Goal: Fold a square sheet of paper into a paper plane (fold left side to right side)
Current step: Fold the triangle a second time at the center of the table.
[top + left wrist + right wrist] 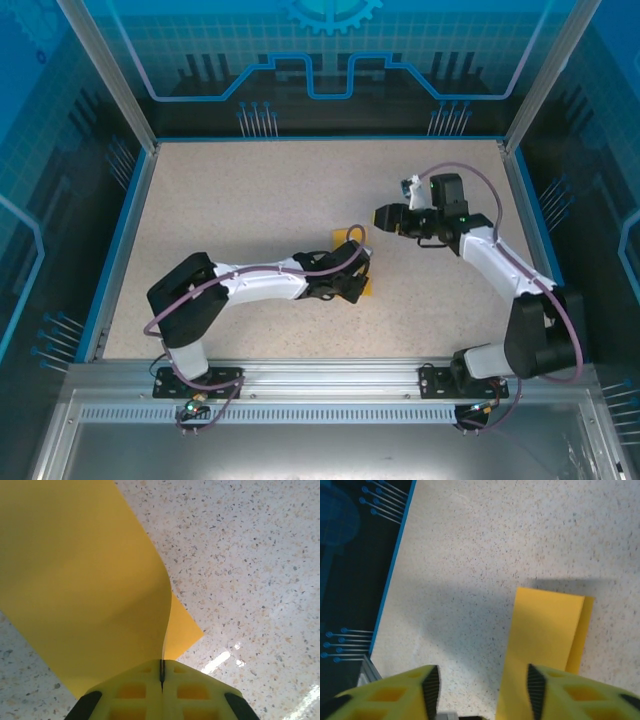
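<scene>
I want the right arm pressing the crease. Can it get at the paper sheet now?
Probably yes: the right gripper hangs open near the square sheet of paper, nothing between them; the left gripper pinches its lifted edge.

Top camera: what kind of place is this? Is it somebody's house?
Most likely a robot lab booth, not a house: a speckled table inside a metal frame, blue printed walls, and a left arm and right arm bolted on, folding yellow paper.

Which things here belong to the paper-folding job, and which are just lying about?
Belong to the job:
orange-yellow paper sheet, partly folded over
left gripper, shut on the sheet's edge
right gripper, open, holding nothing

Just there, no loose clutter:
speckled table
blue patterned enclosure walls
</scene>
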Tool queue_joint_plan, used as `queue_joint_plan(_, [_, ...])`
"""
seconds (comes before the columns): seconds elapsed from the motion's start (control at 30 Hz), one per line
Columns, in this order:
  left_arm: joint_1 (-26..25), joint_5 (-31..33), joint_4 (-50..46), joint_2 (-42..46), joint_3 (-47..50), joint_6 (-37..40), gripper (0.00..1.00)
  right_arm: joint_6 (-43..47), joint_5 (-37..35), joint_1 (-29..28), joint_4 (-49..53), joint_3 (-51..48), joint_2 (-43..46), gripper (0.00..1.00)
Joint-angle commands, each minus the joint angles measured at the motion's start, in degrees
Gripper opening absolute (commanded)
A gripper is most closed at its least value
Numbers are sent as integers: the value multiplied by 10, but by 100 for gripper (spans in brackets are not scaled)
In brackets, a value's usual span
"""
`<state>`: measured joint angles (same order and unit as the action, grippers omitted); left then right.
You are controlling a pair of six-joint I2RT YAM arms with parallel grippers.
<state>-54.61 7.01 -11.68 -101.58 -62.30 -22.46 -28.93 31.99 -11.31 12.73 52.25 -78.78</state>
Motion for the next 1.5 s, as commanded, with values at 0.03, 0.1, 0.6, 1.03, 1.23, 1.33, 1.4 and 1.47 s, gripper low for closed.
queue_joint_plan(0.03, [29, -78, 26, 31, 22, -21, 3, 0, 4, -7, -9, -82, 14, 35])
queue_joint_plan(0.1, [43, -96, 33, 36, 29, -25, 3, -2, 1, -19, -15, -111, 14, 24])
queue_joint_plan(0.6, [100, -122, 17, 35, 36, -15, 3, -3, -70, -122, 0, -123, -105, 0])
queue_joint_plan(1.03, [119, -109, -13, -1, 5, 15, 3, 13, -113, -129, 63, -102, -159, 0])
queue_joint_plan(1.23, [123, -109, -15, -21, -8, 23, 3, 28, -130, -129, 86, -93, -164, 0])
queue_joint_plan(1.33, [124, -108, -15, -30, -12, 25, 4, 33, -134, -129, 92, -88, -164, 0])
queue_joint_plan(1.4, [125, -108, -13, -36, -17, 27, 3, 35, -133, -129, 93, -88, -164, 0])
queue_joint_plan(1.47, [126, -107, -13, -42, -21, 27, 3, 36, -133, -129, 93, -87, -165, 0])
